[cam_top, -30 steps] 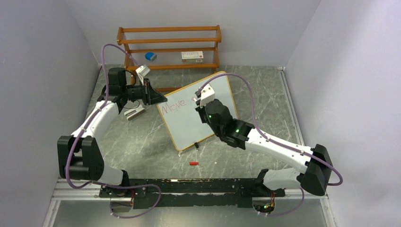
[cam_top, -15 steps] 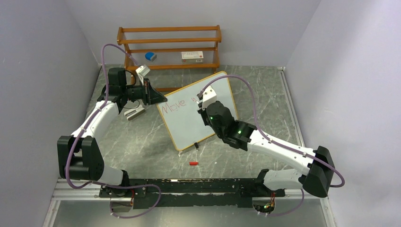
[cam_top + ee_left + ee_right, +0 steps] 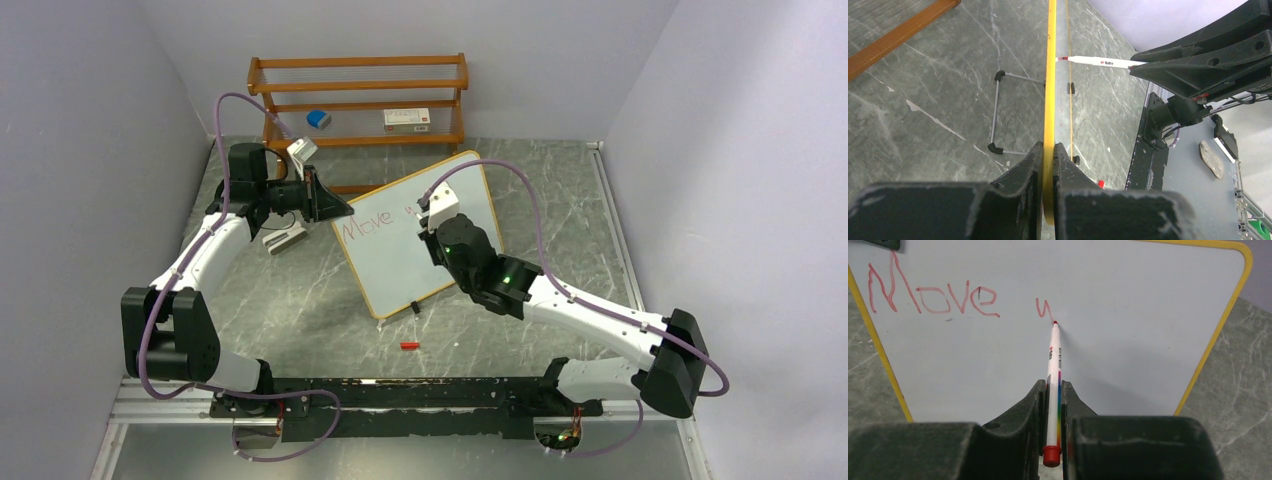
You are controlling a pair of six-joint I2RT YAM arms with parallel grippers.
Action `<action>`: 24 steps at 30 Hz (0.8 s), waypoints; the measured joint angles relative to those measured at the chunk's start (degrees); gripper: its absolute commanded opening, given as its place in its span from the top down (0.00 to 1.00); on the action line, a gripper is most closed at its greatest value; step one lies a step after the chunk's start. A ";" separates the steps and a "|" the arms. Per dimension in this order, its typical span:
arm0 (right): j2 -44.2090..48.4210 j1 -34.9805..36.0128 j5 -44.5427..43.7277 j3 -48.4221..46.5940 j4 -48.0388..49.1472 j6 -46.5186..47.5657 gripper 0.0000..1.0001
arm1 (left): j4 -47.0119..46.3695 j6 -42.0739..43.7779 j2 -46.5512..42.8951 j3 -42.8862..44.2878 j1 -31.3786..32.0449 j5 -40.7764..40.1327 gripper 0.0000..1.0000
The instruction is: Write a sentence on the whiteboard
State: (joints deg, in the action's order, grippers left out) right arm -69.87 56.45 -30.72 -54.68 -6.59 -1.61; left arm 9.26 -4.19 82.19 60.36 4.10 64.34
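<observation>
Your whiteboard [image 3: 400, 262] sits mid-table [image 3: 300, 300], just in front of the wooden shelf rack [image 3: 358, 85] at the far wall. It's turned at an angle, so its near corner points toward the arm bases. It's nearly square w/ rounded corners, a white face and a thin yellow frame. From the top cam you can see a small black foot [image 3: 414, 307] at its near edge. The left wrist cam shows the board edge-on as a yellow strip [image 3: 1050, 90], w/ a grey wire stand [image 3: 995, 115] w/ black tips on the back side.

The writing so far is "Move" in red [image 3: 930, 295] along the upper left of the face, then a gap, then one small u-like stroke [image 3: 1042, 307].

The L gripper [image 3: 1048, 150] is clenched on the board's frame at the far-left corner, one finger on each side of the yellow edge. The R gripper [image 3: 1053, 387] is clamped on a white marker [image 3: 1053, 360] w/ a rainbow stripe and a red butt end. The marker's red tip touches the board right at the end of the u-like stroke.

A small red cap-like bit [image 3: 407, 345] lies on the table near the board's near corner, not touching it. On the rack you've got a blue item [image 3: 318, 119] and a white box [image 3: 406, 119], well apart from each other.
</observation>
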 measured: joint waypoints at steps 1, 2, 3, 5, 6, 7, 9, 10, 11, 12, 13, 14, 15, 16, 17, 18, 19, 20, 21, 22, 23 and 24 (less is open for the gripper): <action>-0.04 -0.02 -0.09 0.00 0.15 0.11 1.00 | 0.00 0.00 0.00 0.00 0.00 0.00 0.95; -0.13 -0.04 -0.13 0.00 0.33 0.24 1.00 | 0.00 0.00 0.00 0.00 0.00 -0.02 0.95; -0.20 -0.04 -0.17 0.00 0.57 0.37 1.00 | 0.00 0.02 0.00 0.00 0.00 -0.02 0.95; -0.35 -0.13 -0.20 -0.02 1.11 0.52 1.00 | 0.00 0.09 0.00 0.00 0.00 -0.04 0.95; -0.39 -0.15 -0.20 -0.02 1.29 0.57 1.00 | 0.02 0.13 0.00 0.00 0.00 -0.04 0.95; -0.46 -0.15 -0.20 -0.02 1.55 0.61 1.00 | 0.02 0.13 0.00 0.00 0.00 -0.04 0.95; -0.57 -0.22 -0.24 -0.02 2.14 0.63 1.00 | 0.02 0.15 0.00 0.00 0.00 -0.04 0.95; -0.68 -0.26 -0.26 -0.04 2.51 0.66 1.00 | 0.04 0.15 0.00 0.00 0.00 -0.04 0.95; -0.76 -0.31 -0.31 -0.07 2.80 0.83 1.00 | 0.04 0.15 0.00 0.00 0.00 -0.07 0.95; -0.90 -0.35 -0.35 -0.15 2.97 1.07 1.00 | 0.04 0.15 0.00 0.00 0.00 -0.09 0.95; -1.05 -0.42 -0.37 -0.26 3.19 1.33 1.00 | 0.04 0.15 0.00 0.00 0.00 -0.09 0.95; -1.20 -0.48 -0.37 -0.42 3.43 1.53 1.00 | 0.04 0.15 0.00 0.00 0.00 -0.13 0.95; -1.33 -0.59 -0.37 -0.55 3.74 1.79 1.00 | 0.07 0.15 0.00 0.00 0.00 -0.17 0.95; -1.44 -0.68 -0.37 -0.66 3.98 1.97 1.00 | 0.07 0.15 0.00 0.00 0.00 -0.20 0.95; -1.53 -0.76 -0.35 -0.74 4.15 2.12 1.00 | 0.07 0.15 0.00 0.00 0.00 -0.22 0.95; -1.62 -0.85 -0.35 -0.90 4.26 2.25 1.00 | 0.07 0.15 0.00 0.00 0.00 -0.22 0.95; -1.66 -0.92 -0.37 -0.98 4.44 2.38 1.00 | 0.09 0.15 0.00 0.00 0.00 -0.22 0.95; -1.66 -0.96 -0.35 -1.03 4.59 2.51 1.00 | 0.11 0.15 0.00 0.00 0.00 -0.24 0.95; -1.66 -1.01 -0.35 -1.03 4.68 2.58 1.00 | 0.13 0.15 0.00 0.00 0.00 -0.24 0.95; -1.66 -1.01 -0.33 -1.05 4.79 2.62 1.00 | 0.15 0.15 0.00 0.00 0.00 -0.24 0.95; -1.66 -1.03 -0.26 -1.03 4.81 2.64 1.00 | 0.20 0.15 0.00 0.00 0.00 -0.24 0.95; -1.64 -1.09 -0.13 -1.03 4.81 2.67 1.00 | 0.22 0.15 0.00 0.00 0.00 -0.26 0.95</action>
State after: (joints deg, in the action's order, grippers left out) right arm -71.50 55.35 -30.85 -55.70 -1.78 1.06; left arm 9.47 -4.03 82.19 60.36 4.10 64.07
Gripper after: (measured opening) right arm 0.150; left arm 0.116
